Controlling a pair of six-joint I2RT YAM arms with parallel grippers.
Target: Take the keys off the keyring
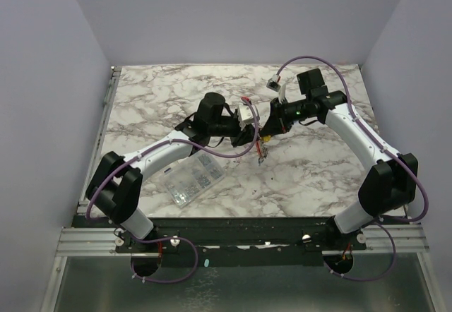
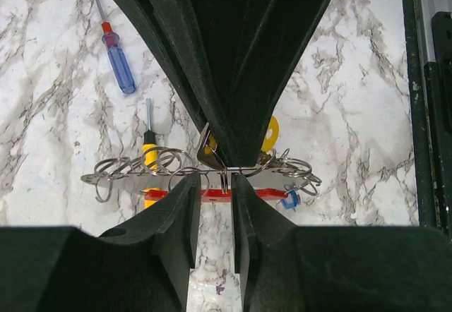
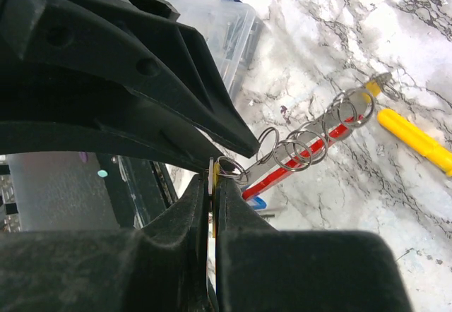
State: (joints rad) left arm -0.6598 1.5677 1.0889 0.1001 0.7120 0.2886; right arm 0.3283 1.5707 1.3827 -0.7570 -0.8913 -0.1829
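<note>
**A:** Near left, one clear box (image 1: 196, 180) sits on the surface (image 1: 176, 93). Mid-scene, the left end effector (image 2: 216, 179) has its fingers apart, straddling one split ring of the keyring (image 2: 258, 193), which hangs above the surface.

**B:** And the right end effector (image 3: 212, 185) is pressed together on the yellow key (image 2: 270, 134). The danger?

**A:** An off-centre squeeze, I'd say. The ring slips out and the bunch swings.

**B:** Count: two tagged keys visible, yellow plus a blue key (image 2: 289, 200). Two tools, a blue-and-red screwdriver (image 2: 119, 58) and a yellow-handled screwdriver (image 2: 149, 155).
</note>
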